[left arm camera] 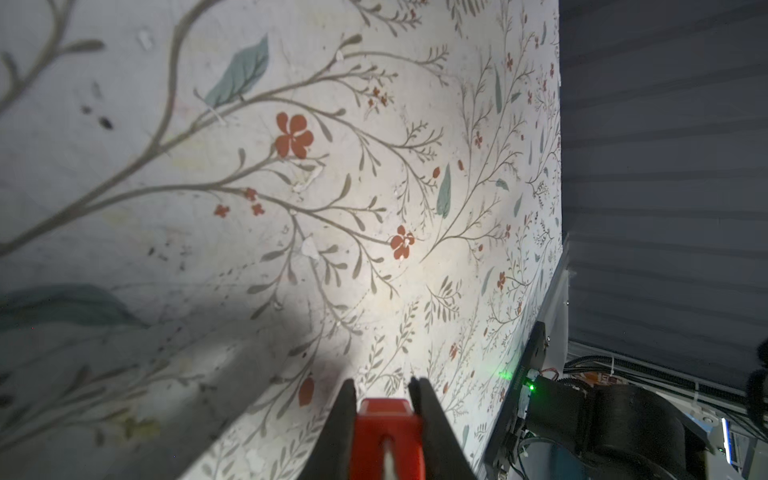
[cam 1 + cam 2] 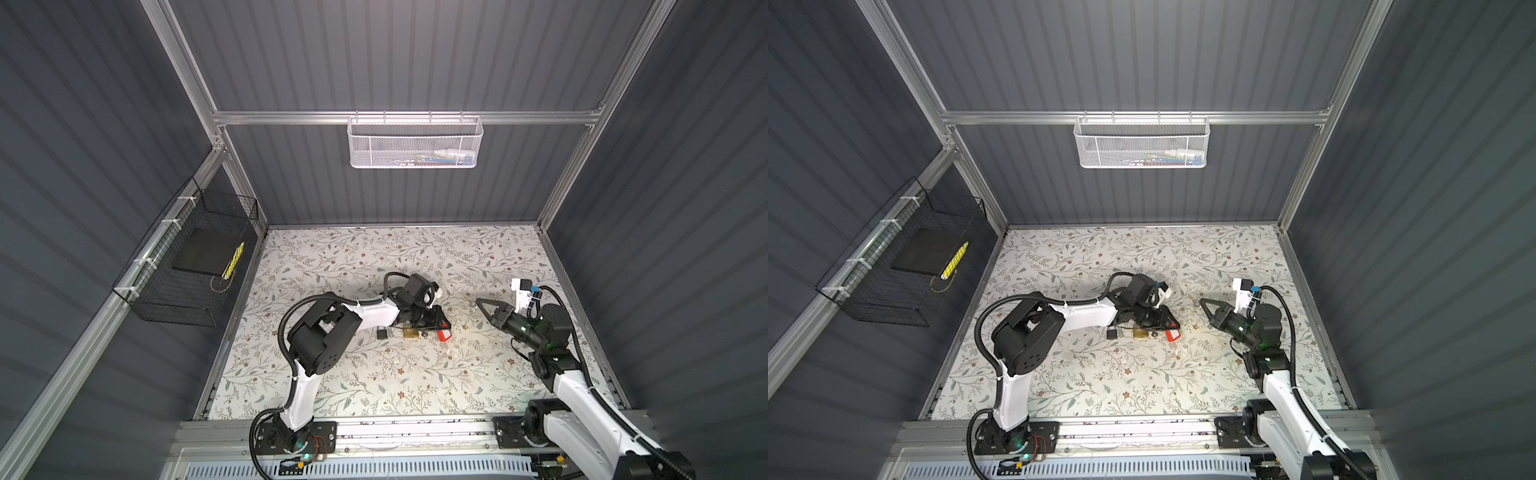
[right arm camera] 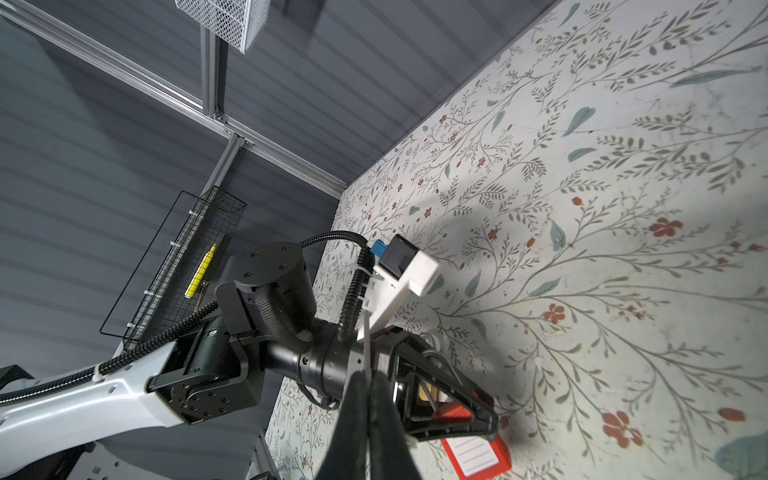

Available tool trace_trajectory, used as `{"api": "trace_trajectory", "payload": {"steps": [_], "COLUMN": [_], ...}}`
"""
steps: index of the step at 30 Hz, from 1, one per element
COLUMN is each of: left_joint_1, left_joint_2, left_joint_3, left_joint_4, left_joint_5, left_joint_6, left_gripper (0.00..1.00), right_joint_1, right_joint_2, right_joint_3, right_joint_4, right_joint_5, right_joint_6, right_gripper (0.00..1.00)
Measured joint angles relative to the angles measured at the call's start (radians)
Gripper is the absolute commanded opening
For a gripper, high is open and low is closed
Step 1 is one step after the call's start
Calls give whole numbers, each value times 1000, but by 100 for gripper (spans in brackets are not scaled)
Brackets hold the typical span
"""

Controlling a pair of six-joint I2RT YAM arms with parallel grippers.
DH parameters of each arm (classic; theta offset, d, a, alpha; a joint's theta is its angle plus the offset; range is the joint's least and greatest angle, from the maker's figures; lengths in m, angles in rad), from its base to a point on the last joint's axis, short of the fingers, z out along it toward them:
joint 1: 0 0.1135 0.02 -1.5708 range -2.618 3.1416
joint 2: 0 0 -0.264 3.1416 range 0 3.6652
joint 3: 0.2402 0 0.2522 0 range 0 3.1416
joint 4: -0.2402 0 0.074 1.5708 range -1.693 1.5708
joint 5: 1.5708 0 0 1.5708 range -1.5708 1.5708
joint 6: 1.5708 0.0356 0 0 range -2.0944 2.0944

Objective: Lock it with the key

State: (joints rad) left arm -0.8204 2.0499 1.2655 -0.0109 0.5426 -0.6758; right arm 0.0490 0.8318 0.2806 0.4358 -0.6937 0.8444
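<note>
A small brass padlock point(image 2: 411, 333) lies on the floral table point(image 2: 374, 382) near the middle, also in a top view point(image 2: 1140, 333). Just right of it is a red padlock with a white label point(image 3: 478, 457). My left gripper point(image 2: 445, 326) lies low over the table with its jaws shut on that red padlock point(image 1: 386, 432). The key itself is in my right gripper's fingertips. Through the left gripper's frame the brass lock point(image 3: 428, 392) shows. My right gripper point(image 2: 478, 300) hovers to the right, shut on the key, pointing at the left one.
A small black piece point(image 2: 382, 333) lies left of the padlock. A white mesh basket point(image 2: 415, 143) hangs on the back wall. A black wire basket point(image 2: 187, 266) on the left wall holds a dark slab and a yellow item.
</note>
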Motion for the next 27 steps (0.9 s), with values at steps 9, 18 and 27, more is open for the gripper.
{"api": "trace_trajectory", "payload": {"steps": [9, 18, 27], "left_joint_1": [0, 0, 0], "left_joint_2": [6, 25, 34], "left_joint_3": [30, 67, 100], "left_joint_4": [-80, -124, -151], "left_joint_5": [-46, -72, -98], "left_joint_6": [34, 72, 86], "left_gripper": [10, 42, 55], "right_joint_1": [-9, -9, -10], "right_joint_2": [0, 1, 1], "right_joint_3": [0, 0, 0], "right_joint_4": [-3, -3, -4], "right_joint_5": [-22, -33, -41], "right_joint_6": [0, 0, 0], "right_gripper": [0, 0, 0]}}
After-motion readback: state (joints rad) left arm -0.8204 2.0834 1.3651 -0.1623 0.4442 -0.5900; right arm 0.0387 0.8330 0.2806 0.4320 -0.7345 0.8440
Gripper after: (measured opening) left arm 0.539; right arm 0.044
